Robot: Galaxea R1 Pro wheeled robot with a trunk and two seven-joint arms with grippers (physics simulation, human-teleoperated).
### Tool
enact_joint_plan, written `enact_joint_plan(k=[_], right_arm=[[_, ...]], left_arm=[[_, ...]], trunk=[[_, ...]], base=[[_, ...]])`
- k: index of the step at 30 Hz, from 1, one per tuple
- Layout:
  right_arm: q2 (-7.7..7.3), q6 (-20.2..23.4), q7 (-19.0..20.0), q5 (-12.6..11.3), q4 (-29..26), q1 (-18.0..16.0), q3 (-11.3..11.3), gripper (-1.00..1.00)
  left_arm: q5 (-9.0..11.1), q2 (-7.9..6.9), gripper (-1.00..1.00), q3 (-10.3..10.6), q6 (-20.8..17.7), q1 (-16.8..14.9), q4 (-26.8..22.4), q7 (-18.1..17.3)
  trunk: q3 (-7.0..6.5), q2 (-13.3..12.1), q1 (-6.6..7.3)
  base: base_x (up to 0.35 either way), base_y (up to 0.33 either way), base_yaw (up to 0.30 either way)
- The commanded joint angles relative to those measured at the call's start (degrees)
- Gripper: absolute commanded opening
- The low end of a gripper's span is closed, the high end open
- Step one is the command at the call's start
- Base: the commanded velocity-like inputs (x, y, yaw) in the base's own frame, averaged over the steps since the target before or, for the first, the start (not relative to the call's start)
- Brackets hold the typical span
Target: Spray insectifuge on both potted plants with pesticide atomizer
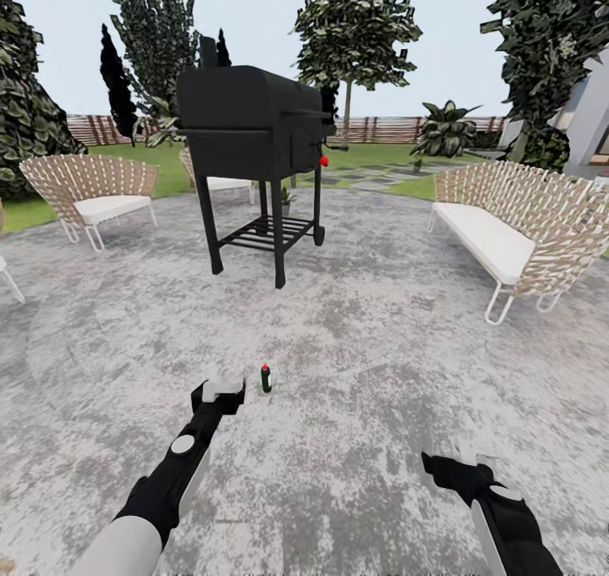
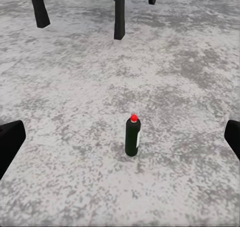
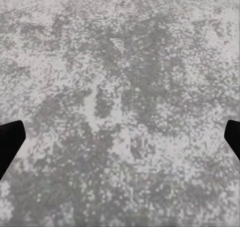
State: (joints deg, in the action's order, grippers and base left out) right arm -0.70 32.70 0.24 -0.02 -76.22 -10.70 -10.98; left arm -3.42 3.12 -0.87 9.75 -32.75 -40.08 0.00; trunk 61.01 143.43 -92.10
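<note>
The pesticide atomizer (image 1: pixel 266 378) stands upright on the grey paved patio (image 1: pixel 364 364); it is a slim dark bottle with a red top. In the left wrist view the atomizer (image 2: pixel 132 136) sits a short way ahead, between the spread dark fingers (image 2: pixel 10 143). My left gripper (image 1: pixel 222 387) is open, just left of the bottle and not touching it. My right gripper (image 1: pixel 461 460) hangs open over bare paving at the lower right. A small green potted plant (image 1: pixel 288 197) shows behind the grill legs, and another small one (image 1: pixel 416 164) stands far off on the lawn.
A black barbecue grill (image 1: pixel 254 136) on legs stands ahead on the patio. A wicker sofa (image 1: pixel 516 229) is at the right, and wicker chairs (image 1: pixel 93 191) are at the left. Lawn, stepping slabs (image 1: pixel 372 174) and a wooden fence (image 1: pixel 397 128) lie beyond.
</note>
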Motion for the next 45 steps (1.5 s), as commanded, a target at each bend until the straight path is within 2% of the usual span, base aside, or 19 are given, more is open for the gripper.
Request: enact_joint_plan(k=[1, 11, 17, 23, 34, 45], right_arm=[[-0.01, 0.27, 0.03, -0.01, -0.07, -0.03, -0.01, 1.00], [-0.01, 0.08, 0.03, 0.02, -0.10, -0.03, -0.01, 1.00], [-0.01, 0.00, 0.03, 0.02, -0.15, -0.03, -0.01, 1.00], [-0.01, -0.01, 0.03, 0.02, -0.15, -0.03, -0.01, 1.00], [-0.01, -0.03, 0.03, 0.07, -0.17, -0.03, -0.01, 1.00], [-0.02, -0.10, 0.03, 0.07, -0.13, 0.06, -0.01, 1.00]], left_arm=[[-0.39, 0.01, 1.00, -0.09, 0.18, -0.03, 0.01, 0.00], [-0.45, -0.05, 1.00, -0.11, 0.40, -0.03, 0.00, 0.00], [-0.57, -0.05, 1.00, 0.02, 4.52, -0.03, 0.00, -0.05], [-0.62, -0.05, 1.00, 0.06, 5.51, -0.03, 0.00, -0.09], [-0.62, -0.05, 1.00, 0.03, 5.55, -0.03, 0.01, -0.08], [-0.62, -0.05, 1.00, 0.02, 5.55, -0.03, 0.01, -0.09]], trunk=[[0.37, 0.04, -0.01], [3.51, 0.17, -0.27], [5.39, 0.25, -0.42], [7.28, 0.34, -0.58], [7.78, 0.34, -0.58], [7.79, 0.34, -0.58]], base=[[0.000, 0.000, 0.000], [0.000, 0.000, 0.000], [0.000, 0.000, 0.000], [0.000, 0.000, 0.000], [0.019, 0.000, 0.000], [0.307, 0.000, 0.000]])
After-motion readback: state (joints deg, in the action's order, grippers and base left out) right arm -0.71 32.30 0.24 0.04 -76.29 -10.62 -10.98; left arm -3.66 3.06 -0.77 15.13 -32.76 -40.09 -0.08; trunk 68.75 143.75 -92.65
